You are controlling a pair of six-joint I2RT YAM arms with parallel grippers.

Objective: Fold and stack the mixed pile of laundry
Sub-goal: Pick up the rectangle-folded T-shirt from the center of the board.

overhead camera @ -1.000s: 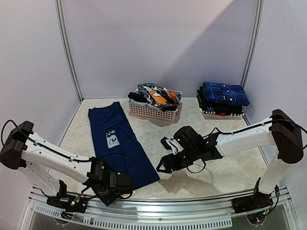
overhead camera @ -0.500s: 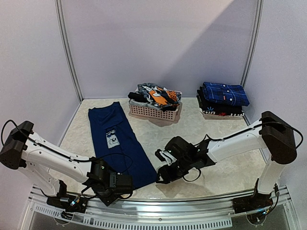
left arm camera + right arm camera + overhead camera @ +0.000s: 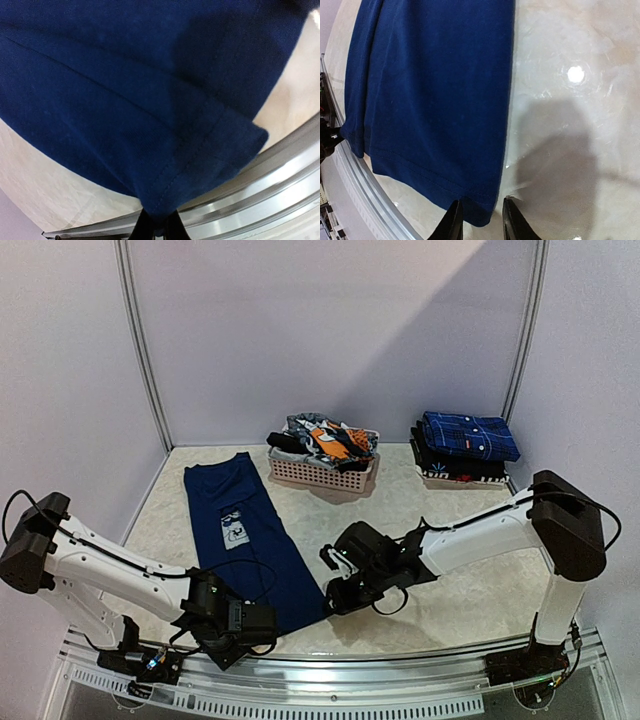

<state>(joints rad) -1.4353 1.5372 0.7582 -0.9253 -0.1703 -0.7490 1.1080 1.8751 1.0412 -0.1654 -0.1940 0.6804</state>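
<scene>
Overhead, a navy T-shirt (image 3: 250, 540) lies flat as a long strip on the tabletop (image 3: 450, 580), running from the upper left of the frame down toward lower centre, a pale print (image 3: 235, 528) facing up about halfway along it. Left end effector (image 3: 265, 625) sits at the strip's near left corner, low in the frame beside the metal rail (image 3: 330, 680). Left wrist view: its fingers (image 3: 145, 227) are pressed together on the stitched hem corner of the shirt (image 3: 150, 100), cloth filling most of the frame above them, rail (image 3: 280, 165) at lower right. Right end effector (image 3: 335, 598) is down at the near right corner of the same strip, centre of the overhead frame. Right wrist view: its fingers (image 3: 452, 220) stand a narrow gap apart at the bottom edge with the shirt's hemmed corner (image 3: 480, 212) lying between them; jaws not closed on the cloth, a sliver of bare tabletop (image 3: 570, 125) showing beside the right finger. Rest of the laundry: a loose heap of clothes (image 3: 325, 438), orange, black and white, sits in a pink slatted basket (image 3: 320, 475) at upper centre. Folded stack (image 3: 462, 448), blue patterned piece on top, dark ones beneath, lies at upper right, well apart from the shirt.
</scene>
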